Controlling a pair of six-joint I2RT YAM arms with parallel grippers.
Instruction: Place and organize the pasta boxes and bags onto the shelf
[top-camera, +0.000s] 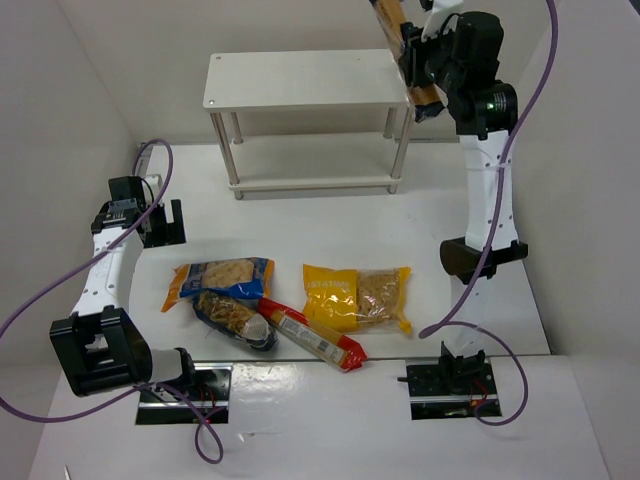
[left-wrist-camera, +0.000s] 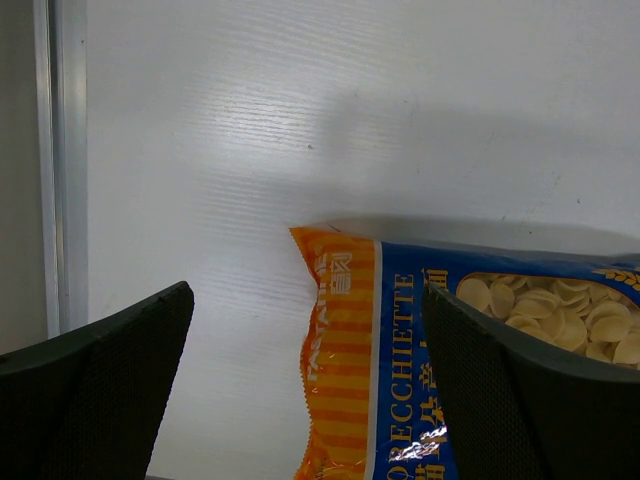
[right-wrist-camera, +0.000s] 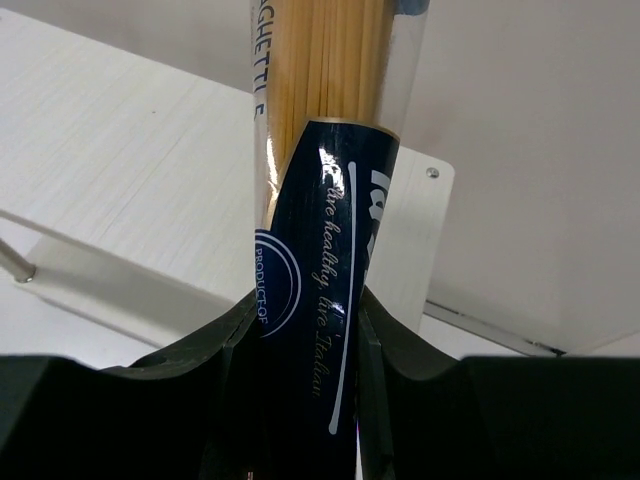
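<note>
Right wrist view: the right claw (right-wrist-camera: 305, 330) is pinching the long orange-tan spaghetti pack (right-wrist-camera: 325, 180) at its dark label, and the pack extends out past the fingertips. Top external view: this pack is held aloft, tilted, at the right end of the shelf (top-camera: 300, 80), beside the top board's right corner. The left claw (top-camera: 165, 222) is spread, holding nothing, over the counter (top-camera: 330, 225) near the blue-orange bag (top-camera: 220, 275). Four packages lie on the counter in front of the shelf: the blue-orange bag, the clear dark-blue bag (top-camera: 235, 318) touching it, the long red-yellow pack (top-camera: 315, 335) and the yellow windowed bag (top-camera: 355, 295).
</note>
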